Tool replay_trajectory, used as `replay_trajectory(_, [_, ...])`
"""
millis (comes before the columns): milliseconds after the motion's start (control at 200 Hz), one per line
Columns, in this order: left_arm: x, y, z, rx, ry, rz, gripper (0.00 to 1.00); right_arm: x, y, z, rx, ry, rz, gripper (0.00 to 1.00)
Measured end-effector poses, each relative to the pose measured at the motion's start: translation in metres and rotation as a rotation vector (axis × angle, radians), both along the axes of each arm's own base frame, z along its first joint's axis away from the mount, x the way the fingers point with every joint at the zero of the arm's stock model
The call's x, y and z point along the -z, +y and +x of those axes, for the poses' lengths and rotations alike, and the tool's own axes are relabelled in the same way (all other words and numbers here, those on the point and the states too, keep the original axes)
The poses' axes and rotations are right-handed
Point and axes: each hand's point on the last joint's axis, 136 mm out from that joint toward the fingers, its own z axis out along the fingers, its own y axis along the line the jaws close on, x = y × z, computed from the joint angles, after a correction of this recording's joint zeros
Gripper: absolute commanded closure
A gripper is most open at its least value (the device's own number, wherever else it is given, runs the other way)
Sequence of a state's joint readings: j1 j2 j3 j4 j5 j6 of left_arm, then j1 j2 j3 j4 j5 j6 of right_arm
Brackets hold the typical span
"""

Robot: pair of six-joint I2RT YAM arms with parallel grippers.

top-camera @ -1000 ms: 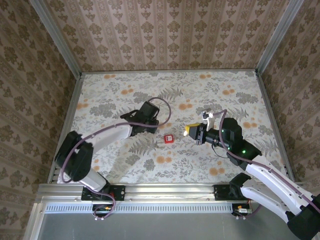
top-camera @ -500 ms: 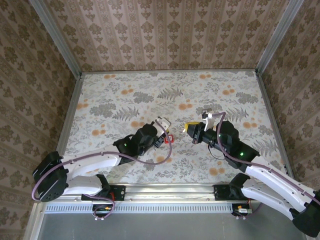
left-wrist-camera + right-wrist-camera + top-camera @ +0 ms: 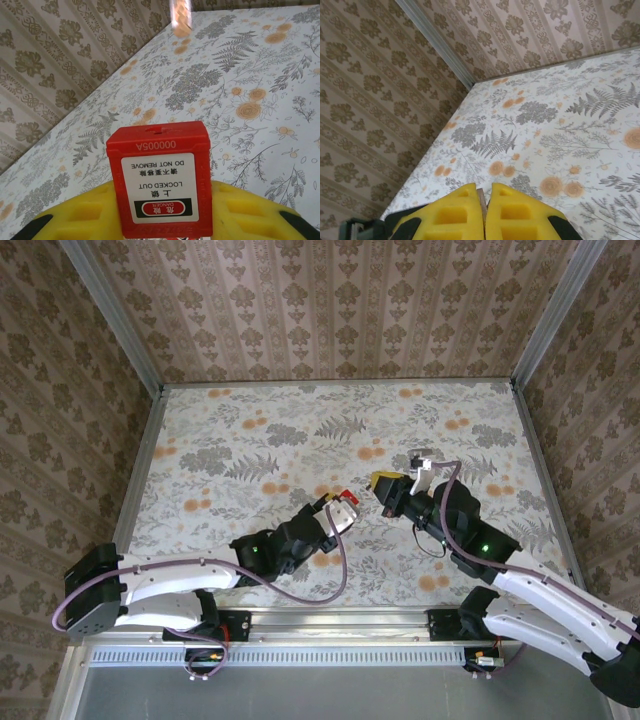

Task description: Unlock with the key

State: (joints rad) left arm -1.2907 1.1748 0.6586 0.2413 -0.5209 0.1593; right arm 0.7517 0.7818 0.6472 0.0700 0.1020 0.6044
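Note:
The red padlock (image 3: pixel 160 175) has a white "LOCKED OUT" label that reads upside down. It stands between the yellow fingers (image 3: pixel 75 220) of my left gripper (image 3: pixel 161 222), which is shut on its body. From above, the padlock (image 3: pixel 346 499) is held off the table at the tip of the left gripper (image 3: pixel 338 515). My right gripper (image 3: pixel 384 484) is just to its right, a small gap apart. In the right wrist view the right gripper (image 3: pixel 486 194) is shut on a thin metal strip (image 3: pixel 481 199), the key seen edge-on.
The flowered table (image 3: pixel 260 430) is walled with patterned panels at the back and both sides. A blurred pale-orange thing (image 3: pixel 180 19) hangs at the top of the left wrist view; I cannot tell what it is.
The left arm swung in from the left, closed on the padlock where it lay on the table and lifted it toward the right gripper. The right gripper shifted slightly back.

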Motion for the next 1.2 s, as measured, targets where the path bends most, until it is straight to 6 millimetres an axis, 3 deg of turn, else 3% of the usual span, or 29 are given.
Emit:
replay_trajectory(340, [-0.001, 0.001, -0.004, 0.005, -0.094, 0.021, 0.69, 0.005, 0.011, -0.002, 0.003, 0.078, 0.064, 0.95])
replay_trajectory(525, [-0.008, 0.005, -0.004, 0.003, -0.167, 0.054, 0.68, -0.007, -0.004, -0.008, 0.042, 0.038, 0.070, 0.95])
replay_trajectory(605, [-0.019, 0.008, -0.004, 0.007, -0.194, 0.041, 0.59, -0.012, -0.009, -0.011, 0.044, 0.018, 0.063, 0.95])
replay_trajectory(725, [-0.035, 0.007, -0.007, 0.029, -0.240, -0.001, 0.70, -0.012, -0.008, -0.012, 0.038, 0.007, 0.049, 0.95])
replay_trajectory(915, [-0.017, 0.010, -0.011, 0.062, -0.264, 0.034, 0.72, -0.011, -0.006, -0.011, 0.031, 0.005, 0.042, 0.95])
replay_trajectory(1200, [-0.025, 0.009, -0.016, 0.099, -0.258, -0.002, 0.73, -0.010, 0.008, -0.009, -0.011, 0.007, 0.051, 0.95])
